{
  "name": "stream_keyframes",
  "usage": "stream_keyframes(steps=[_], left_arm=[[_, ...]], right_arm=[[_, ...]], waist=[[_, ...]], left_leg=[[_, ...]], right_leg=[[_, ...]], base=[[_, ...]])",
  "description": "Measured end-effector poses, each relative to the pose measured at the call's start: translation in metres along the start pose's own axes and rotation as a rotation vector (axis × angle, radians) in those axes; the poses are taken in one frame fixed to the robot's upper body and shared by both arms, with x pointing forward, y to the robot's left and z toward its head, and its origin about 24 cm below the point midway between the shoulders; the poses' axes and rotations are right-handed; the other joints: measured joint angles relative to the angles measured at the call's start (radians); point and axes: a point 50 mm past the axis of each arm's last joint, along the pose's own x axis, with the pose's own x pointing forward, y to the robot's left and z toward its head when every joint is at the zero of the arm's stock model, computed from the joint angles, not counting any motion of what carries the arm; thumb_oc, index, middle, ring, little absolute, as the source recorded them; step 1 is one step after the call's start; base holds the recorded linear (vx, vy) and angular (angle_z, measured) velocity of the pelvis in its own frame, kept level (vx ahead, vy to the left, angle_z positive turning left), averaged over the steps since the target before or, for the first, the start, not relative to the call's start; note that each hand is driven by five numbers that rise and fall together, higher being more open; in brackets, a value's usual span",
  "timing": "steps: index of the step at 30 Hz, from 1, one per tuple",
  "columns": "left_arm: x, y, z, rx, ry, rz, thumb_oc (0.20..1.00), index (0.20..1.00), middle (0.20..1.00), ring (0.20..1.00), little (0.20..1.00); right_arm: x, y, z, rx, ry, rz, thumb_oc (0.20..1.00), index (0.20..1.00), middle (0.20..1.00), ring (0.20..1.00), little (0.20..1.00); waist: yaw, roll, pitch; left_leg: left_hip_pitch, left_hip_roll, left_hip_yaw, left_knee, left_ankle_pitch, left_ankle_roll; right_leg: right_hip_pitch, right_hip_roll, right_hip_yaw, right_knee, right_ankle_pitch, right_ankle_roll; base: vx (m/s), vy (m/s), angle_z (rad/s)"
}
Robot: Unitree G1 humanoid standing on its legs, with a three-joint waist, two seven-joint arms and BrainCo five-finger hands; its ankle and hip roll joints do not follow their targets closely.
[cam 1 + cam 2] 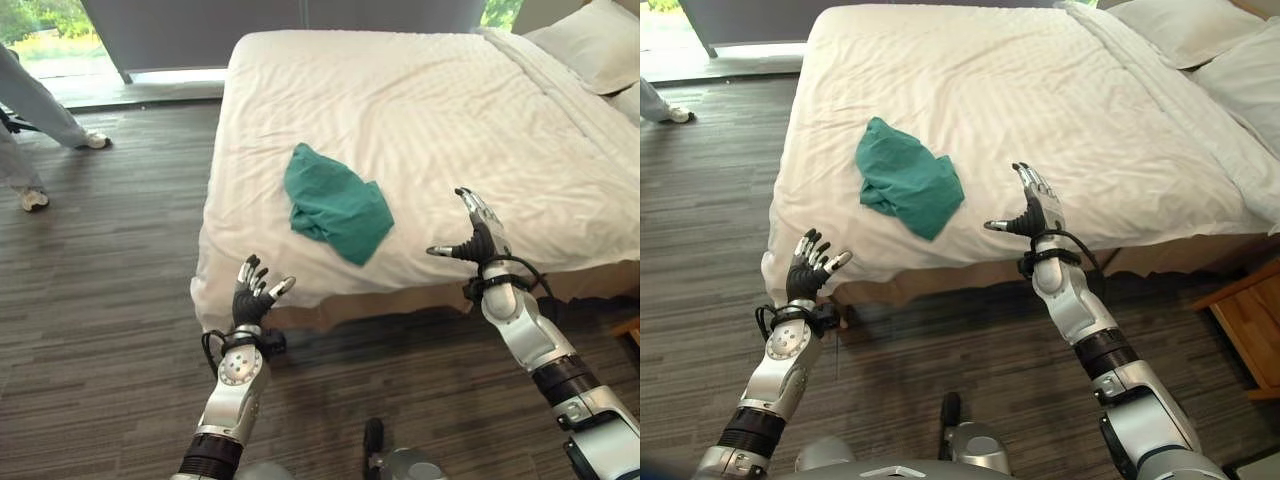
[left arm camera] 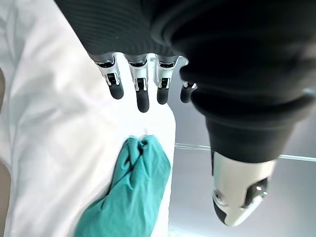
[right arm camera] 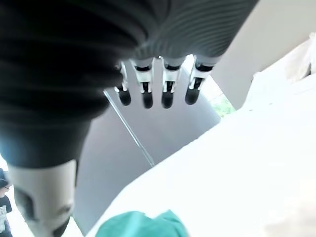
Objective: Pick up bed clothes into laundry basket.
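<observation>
A crumpled teal-green garment (image 1: 335,203) lies on the white bed (image 1: 420,110) near its front edge; it also appears as teal cloth (image 2: 129,192) in the left wrist view and as a teal patch (image 3: 143,225) in the right wrist view. My left hand (image 1: 251,292) is raised in front of the bed's near left corner, fingers straight and spread, holding nothing. My right hand (image 1: 478,236) hovers over the bed's front edge to the right of the garment, fingers extended, thumb out, empty. Both hands are apart from the garment.
White pillows (image 1: 592,42) lie at the bed's far right. A wooden nightstand (image 1: 1250,325) stands right of the bed. A person's legs and shoes (image 1: 40,110) are at the far left on the dark wood floor (image 1: 100,300). A grey curtain (image 1: 200,30) hangs behind the bed.
</observation>
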Motion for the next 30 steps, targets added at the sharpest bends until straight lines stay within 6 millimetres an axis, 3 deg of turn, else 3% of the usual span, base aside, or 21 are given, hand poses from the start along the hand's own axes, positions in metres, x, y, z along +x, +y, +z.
stream_keyframes(steps=[1, 3, 6, 7, 8, 9, 10, 11, 12, 13, 14, 16, 18, 20, 21, 23, 24, 27, 28, 29, 30], left_arm=[[-0.001, 0.000, -0.003, 0.005, 0.013, -0.002, 1.000, 1.000, 1.000, 1.000, 1.000], [-0.003, 0.000, -0.005, 0.009, 0.020, -0.008, 1.000, 1.000, 1.000, 1.000, 1.000], [-0.006, 0.003, -0.010, 0.015, 0.044, -0.001, 1.000, 1.000, 1.000, 1.000, 1.000], [-0.009, 0.002, -0.013, 0.011, 0.057, -0.001, 1.000, 1.000, 1.000, 1.000, 1.000], [-0.008, 0.005, -0.013, 0.021, 0.061, 0.002, 1.000, 1.000, 1.000, 1.000, 1.000], [-0.007, 0.005, -0.015, 0.029, 0.073, 0.001, 1.000, 1.000, 1.000, 1.000, 1.000], [-0.004, 0.004, -0.018, 0.050, 0.091, -0.002, 1.000, 1.000, 1.000, 1.000, 1.000], [0.001, -0.003, -0.025, 0.091, 0.125, -0.035, 1.000, 1.000, 1.000, 1.000, 1.000], [0.007, -0.008, -0.023, 0.128, 0.131, -0.072, 1.000, 1.000, 1.000, 1.000, 1.000], [0.019, -0.002, -0.006, 0.147, 0.062, -0.061, 1.000, 1.000, 1.000, 1.000, 1.000], [0.029, -0.001, 0.002, 0.175, 0.043, -0.062, 1.000, 1.000, 1.000, 1.000, 1.000], [0.039, -0.007, 0.017, 0.183, -0.004, -0.078, 1.000, 1.000, 1.000, 1.000, 1.000], [0.042, -0.007, 0.018, 0.177, -0.002, -0.069, 1.000, 1.000, 1.000, 1.000, 1.000], [0.034, 0.008, 0.011, 0.180, 0.025, -0.049, 1.000, 1.000, 1.000, 1.000, 1.000], [0.025, 0.017, -0.001, 0.169, 0.065, -0.035, 1.000, 1.000, 1.000, 1.000, 1.000], [0.016, 0.017, -0.014, 0.148, 0.109, -0.030, 1.000, 1.000, 1.000, 1.000, 1.000], [0.014, 0.013, -0.017, 0.144, 0.118, -0.056, 1.000, 1.000, 1.000, 1.000, 1.000], [0.014, 0.008, -0.017, 0.142, 0.115, -0.078, 1.000, 1.000, 1.000, 1.000, 1.000], [0.015, 0.006, -0.016, 0.142, 0.110, -0.087, 1.000, 1.000, 1.000, 1.000, 1.000], [0.022, 0.004, -0.006, 0.139, 0.079, -0.087, 1.000, 1.000, 1.000, 1.000, 1.000], [0.026, 0.003, -0.001, 0.139, 0.063, -0.084, 1.000, 1.000, 1.000, 1.000, 1.000]], right_arm=[[-0.007, 0.006, -0.009, -0.013, 0.039, 0.027, 1.000, 1.000, 1.000, 1.000, 1.000], [-0.019, 0.013, -0.022, -0.037, 0.080, 0.064, 1.000, 1.000, 1.000, 1.000, 1.000], [-0.023, 0.017, -0.024, -0.133, 0.053, 0.117, 1.000, 1.000, 1.000, 1.000, 1.000], [-0.022, 0.016, -0.023, -0.164, 0.037, 0.120, 1.000, 1.000, 1.000, 1.000, 1.000], [-0.020, 0.018, -0.020, -0.156, 0.034, 0.119, 1.000, 1.000, 1.000, 1.000, 1.000], [-0.016, 0.018, -0.019, -0.165, 0.032, 0.124, 1.000, 1.000, 1.000, 1.000, 1.000], [-0.008, 0.018, -0.018, -0.183, 0.037, 0.125, 1.000, 1.000, 1.000, 1.000, 1.000], [0.000, 0.017, -0.018, -0.218, 0.043, 0.130, 1.000, 1.000, 1.000, 1.000, 1.000], [0.002, 0.016, -0.017, -0.229, 0.040, 0.130, 1.000, 1.000, 1.000, 1.000, 1.000], [0.019, 0.014, -0.002, -0.248, 0.000, 0.120, 1.000, 1.000, 1.000, 1.000, 1.000], [0.033, 0.008, 0.009, -0.265, -0.019, 0.098, 1.000, 1.000, 1.000, 1.000, 1.000], [0.047, -0.006, 0.022, -0.265, -0.045, 0.045, 1.000, 1.000, 1.000, 1.000, 1.000], [0.046, -0.005, 0.023, -0.251, -0.046, 0.048, 1.000, 1.000, 1.000, 1.000, 1.000], [0.042, 0.009, 0.036, -0.213, -0.077, 0.076, 1.000, 1.000, 1.000, 1.000, 1.000], [0.037, 0.016, 0.036, -0.198, -0.083, 0.095, 1.000, 1.000, 1.000, 1.000, 1.000], [0.036, 0.016, 0.031, -0.206, -0.073, 0.097, 1.000, 1.000, 1.000, 1.000, 1.000], [0.037, 0.010, 0.027, -0.228, -0.063, 0.088, 1.000, 1.000, 1.000, 1.000, 1.000], [0.038, 0.005, 0.020, -0.260, -0.051, 0.085, 1.000, 1.000, 1.000, 1.000, 1.000], [0.040, -0.001, 0.018, -0.277, -0.043, 0.076, 1.000, 1.000, 1.000, 1.000, 1.000], [0.045, -0.012, 0.013, -0.305, -0.030, 0.052, 1.000, 1.000, 1.000, 1.000, 1.000], [0.045, -0.013, 0.011, -0.312, -0.019, 0.054, 1.000, 1.000, 1.000, 1.000, 1.000]], waist=[[-0.008, 0.026, 0.016], [-0.022, 0.033, 0.016], [-0.049, 0.054, 0.009], [-0.056, 0.081, -0.005], [-0.055, 0.076, -0.006], [-0.059, 0.083, -0.002], [-0.056, 0.103, 0.014], [-0.070, 0.135, 0.031], [-0.097, 0.144, 0.028], [-0.088, 0.089, 0.030], [-0.091, 0.071, 0.027], [-0.093, 0.071, 0.030], [-0.091, 0.072, 0.029], [-0.062, 0.065, 0.025], [-0.040, 0.070, 0.025], [-0.033, 0.115, 0.013], [-0.024, 0.139, 0.014], [-0.037, 0.119, 0.015], [-0.051, 0.127, 0.014], [-0.059, 0.143, 0.014], [-0.063, 0.137, 0.014]], left_leg=[[0.008, -0.017, 0.072, -0.176, 0.020, 0.026], [0.039, -0.037, 0.160, -0.304, 0.023, 0.030], [0.108, -0.066, 0.219, -0.369, 0.037, 0.049], [0.135, -0.094, 0.194, -0.429, 0.015, 0.090], [0.158, -0.140, 0.193, -0.480, 0.005, 0.135], [0.174, -0.164, 0.190, -0.506, -0.001, 0.143], [0.188, -0.177, 0.183, -0.520, -0.005, 0.149], [0.198, -0.179, 0.161, -0.528, -0.005, 0.161], [0.208, -0.190, 0.123, -0.545, -0.018, 0.183], [0.205, -0.256, 0.105, -0.546, -0.063, 0.192], [0.184, -0.279, 0.098, -0.538, -0.069, 0.183], [0.166, -0.297, 0.062, -0.529, -0.075, 0.188], [0.179, -0.303, 0.001, -0.524, -0.084, 0.184], [0.230, -0.305, -0.017, -0.542, -0.101, 0.161], [0.282, -0.300, -0.040, -0.541, -0.124, 0.127], [0.283, -0.261, -0.039, -0.540, -0.129, 0.118], [0.283, -0.225, 0.000, -0.533, -0.120, 0.106], [0.261, -0.197, 0.032, -0.482, -0.125, 0.105], [0.273, -0.198, 0.042, -0.526, -0.110, 0.112], [0.284, -0.178, 0.053, -0.547, -0.092, 0.093], [0.283, -0.180, 0.057, -0.547, -0.097, 0.087]], right_leg=[[0.031, 0.027, -0.027, 0.000, -0.010, 0.007], [0.062, 0.036, -0.054, 0.002, -0.033, 0.018], [0.109, 0.033, -0.081, 0.007, -0.068, 0.052], [0.115, 0.036, -0.089, 0.007, -0.078, 0.066], [0.121, 0.014, -0.096, 0.018, -0.087, 0.082], [0.115, -0.001, -0.100, 0.069, -0.102, 0.100], [0.048, -0.036, -0.097, 0.248, -0.151, 0.134], [-0.070, -0.089, -0.099, 0.531, -0.161, 0.146], [-0.186, -0.139, -0.067, 0.728, -0.191, 0.165], [-0.358, -0.195, 0.050, 0.832, -0.210, 0.205], [-0.417, -0.208, 0.078, 0.769, -0.214, 0.192], [-0.427, -0.195, 0.087, 0.525, -0.171, 0.165], [-0.336, -0.154, 0.153, 0.227, -0.088, 0.159], [-0.238, -0.132, 0.163, 0.042, 0.032, 0.112], [-0.151, -0.130, 0.131, -0.001, 0.126, 0.122], [-0.139, -0.096, 0.117, 0.005, 0.123, 0.124], [-0.130, -0.062, 0.109, 0.005, 0.115, 0.112], [-0.105, -0.064, 0.122, 0.005, 0.111, 0.091], [-0.099, -0.057, 0.121, 0.005, 0.107, 0.087], [-0.098, -0.034, 0.120, 0.004, 0.087, 0.087], [-0.099, -0.035, 0.120, 0.004, 0.085, 0.090]], base=[[0.19, 0.058, 0.16], [0.27, 0.089, 0.33], [0.15, 0.078, 0.33], [0.18, 0.133, 0.35], [0.10, 0.163, 0.31], [0.03, 0.131, 0.20], [-0.03, 0.107, 0.31], [-0.01, 0.076, 0.74], [0.12, -0.043, 0.95], [0.18, -0.132, 0.98], [0.25, -0.234, 0.70], [0.10, -0.119, 0.74], [0.12, -0.087, 0.83], [0.32, -0.197, 0.50], [0.28, -0.217, 0.31], [0.13, -0.103, 0.27], [0.09, -0.090, 0.18], [0.05, -0.071, 0.17], [0.03, -0.051, -0.08], [0.04, -0.062, -0.10], [0.03, -0.045, -0.15]])
